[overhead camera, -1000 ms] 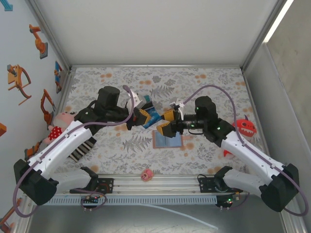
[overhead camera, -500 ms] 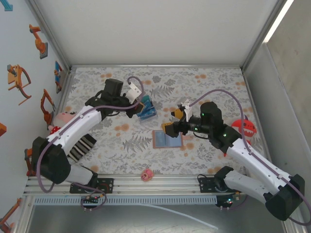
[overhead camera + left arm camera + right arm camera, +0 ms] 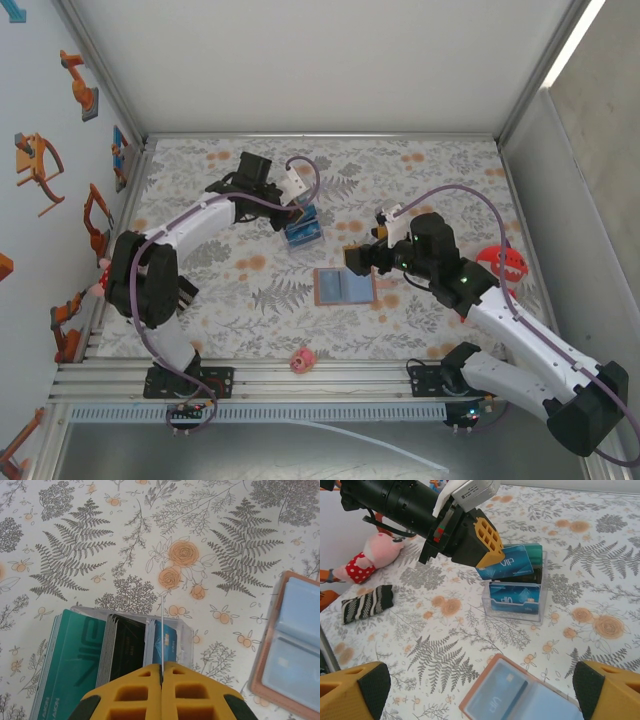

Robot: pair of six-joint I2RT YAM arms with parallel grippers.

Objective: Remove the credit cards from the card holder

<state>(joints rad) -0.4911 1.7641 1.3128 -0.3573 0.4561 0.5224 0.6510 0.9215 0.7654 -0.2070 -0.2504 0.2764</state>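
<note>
On the left, our closed end effector (image 3: 161, 672) pinches a blue credit card (image 3: 507, 565); we should lower it squarely into the clear box (image 3: 515, 605), arm stretched across the desk (image 3: 420, 180). Rightward, the open card holder (image 3: 345, 287) lies flat, one card inside, beneath our wide-open right end effector (image 3: 364, 248), arm bent.

**Surfaces and finishes**

Matt printed sheet over the table (image 3: 100, 540); cloth or vinyl unclear. Thin glossy plastic: credit cards (image 3: 75, 660), in a clear hard-plastic box (image 3: 543, 592). Right edge, left wrist view: card holder (image 3: 295, 630), tan leather-like rim, faintly sheened pockets. Matt yellow latticed plastic: left gripper (image 3: 162, 667) fingers (image 3: 135, 697). Upper left, right wrist view: fuzzy plush toy (image 3: 375, 555), striped knit cloth (image 3: 367, 602).
</note>
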